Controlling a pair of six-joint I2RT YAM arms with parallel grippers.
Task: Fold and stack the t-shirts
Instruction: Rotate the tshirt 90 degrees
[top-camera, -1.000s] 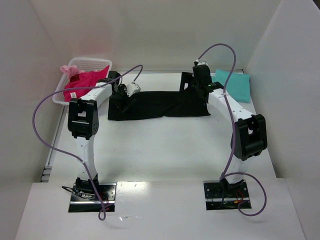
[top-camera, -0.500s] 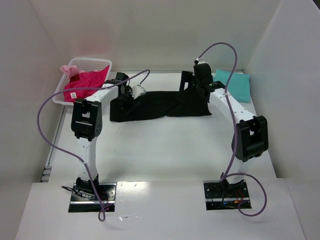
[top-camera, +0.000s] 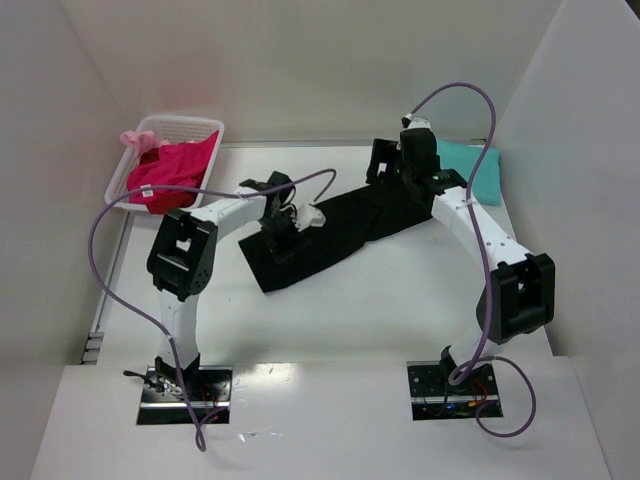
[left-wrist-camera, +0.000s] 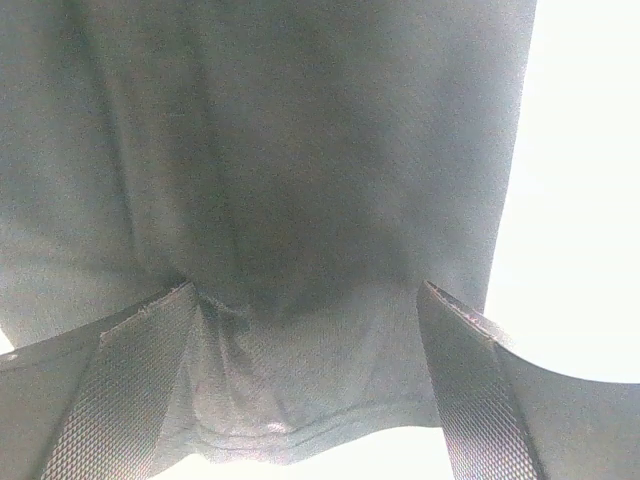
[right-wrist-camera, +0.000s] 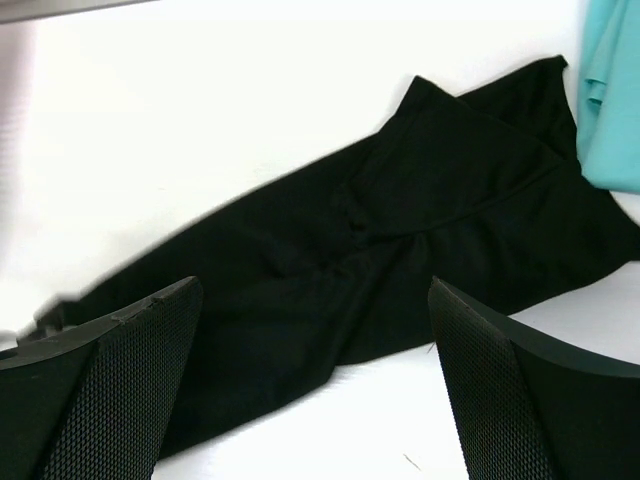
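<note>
The black t-shirt (top-camera: 345, 225) lies as a long, loosely folded band running slantwise across the table (top-camera: 350, 320), its near end toward the left arm (top-camera: 180, 265) and its far end close to the teal t-shirt (top-camera: 468, 168). The teal one sits folded in the far right corner, probably as the base of the stack. The magenta t-shirt (top-camera: 170, 172) is heaped in the white lattice basket (top-camera: 185, 122) at the far left, not yet dealt with.

Each arm is over one end of the band, which suits straightening it or doubling it over.

The left arm bends sharply inward from its base, its wrist low over the near end of the black shirt. The left fingers (left-wrist-camera: 120, 400) are spread wide, and dark cloth fills the space beneath and between them. They are so close that they look pressed onto or just above the fabric, and nothing is pinched.

The right arm (top-camera: 480, 235) reaches far forward and curves left, its wrist tilted down over the far end of the band. The right fingers (right-wrist-camera: 100, 400) are also spread wide. They hang clear above the shirt with nothing between them, and the edge of the teal shirt shows at the side.
</note>
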